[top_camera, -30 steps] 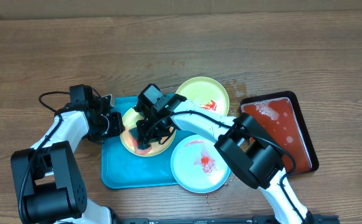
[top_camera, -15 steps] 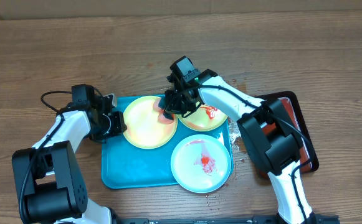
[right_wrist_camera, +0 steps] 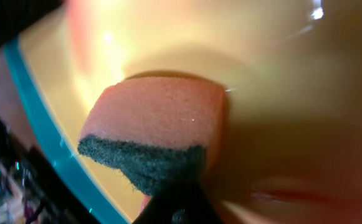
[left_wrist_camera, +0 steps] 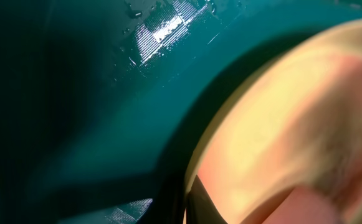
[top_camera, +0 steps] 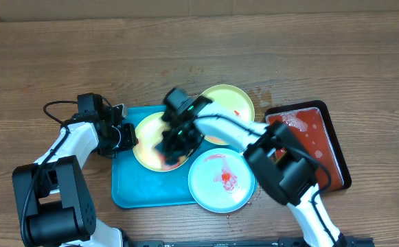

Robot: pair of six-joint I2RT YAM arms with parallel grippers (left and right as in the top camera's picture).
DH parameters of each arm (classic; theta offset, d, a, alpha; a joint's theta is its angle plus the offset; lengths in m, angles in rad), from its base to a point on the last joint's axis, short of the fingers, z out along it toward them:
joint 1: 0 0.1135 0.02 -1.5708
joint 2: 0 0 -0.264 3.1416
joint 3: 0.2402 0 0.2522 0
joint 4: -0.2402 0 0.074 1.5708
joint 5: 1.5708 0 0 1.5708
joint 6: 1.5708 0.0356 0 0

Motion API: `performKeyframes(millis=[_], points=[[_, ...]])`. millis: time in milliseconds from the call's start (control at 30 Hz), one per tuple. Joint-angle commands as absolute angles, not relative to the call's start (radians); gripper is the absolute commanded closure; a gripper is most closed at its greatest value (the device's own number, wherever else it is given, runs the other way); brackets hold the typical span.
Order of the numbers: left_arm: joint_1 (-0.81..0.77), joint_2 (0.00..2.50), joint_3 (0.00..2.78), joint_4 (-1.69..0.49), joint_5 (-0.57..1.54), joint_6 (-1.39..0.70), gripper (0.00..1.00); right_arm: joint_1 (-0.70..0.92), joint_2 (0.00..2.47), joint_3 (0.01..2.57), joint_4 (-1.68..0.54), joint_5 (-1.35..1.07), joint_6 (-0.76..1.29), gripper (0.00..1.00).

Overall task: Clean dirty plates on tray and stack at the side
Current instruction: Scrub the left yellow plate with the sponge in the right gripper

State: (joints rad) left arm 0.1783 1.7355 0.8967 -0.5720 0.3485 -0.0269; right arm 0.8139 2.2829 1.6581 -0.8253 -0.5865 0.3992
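– Starting from the left, what was the left pincer [top_camera: 125,135] doing?
– It was closed, sitting right at the left edge of the yellow plate [top_camera: 146,137]. Whether it actually pinched the rim, I couldn't tell; its own camera showed only a blur of plate and tray [top_camera: 141,189].
– And the yellow plate itself?
– It lay on the left half of the tray. The right pincer [top_camera: 174,143] was over it, clamped on a sponge [right_wrist_camera: 152,124], and the sponge was pressed flat against the plate. A thin reddish streak showed near it, so I judged that plate part-scrubbed, not finished.
– Further right?
– The pale green plate [top_camera: 230,103] sat at the tray's far right corner, red smears on it. The pale blue plate [top_camera: 221,180] sat nearer, hanging over the tray's front right edge, a red blotch in its middle. Neither looked wiped.
– Anything stacked on the counter [top_camera: 185,55]?
– Nothing. All three plates were on the tray. Beyond them was only the black tray [top_camera: 295,106] with its wet red pad [top_camera: 309,137].
– So how far along?
– Early, I'd say: first plate under the sponge, two more to clean, then all the stacking.
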Motion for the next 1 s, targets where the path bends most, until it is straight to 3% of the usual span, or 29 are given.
performKeyframes(millis=[0, 200, 500, 967], points=[[0.181, 1.777, 0.86, -0.583, 0.258, -0.034, 0.96, 0.87, 2.357, 1.611, -0.801, -0.635, 0.389, 0.96], [0.181, 1.777, 0.86, -0.583, 0.259, -0.034, 0.95, 0.839, 2.373, 1.611, -0.662, -0.624, 0.461, 0.96], [0.181, 1.777, 0.86, -0.587, 0.258, -0.034, 0.96, 0.725, 2.374, 1.611, -0.531, -0.406, 0.574, 0.96], [0.181, 1.777, 0.86, -0.586, 0.259, -0.034, 0.96, 0.611, 2.374, 1.612, -0.723, -0.236, 0.545, 0.96]])
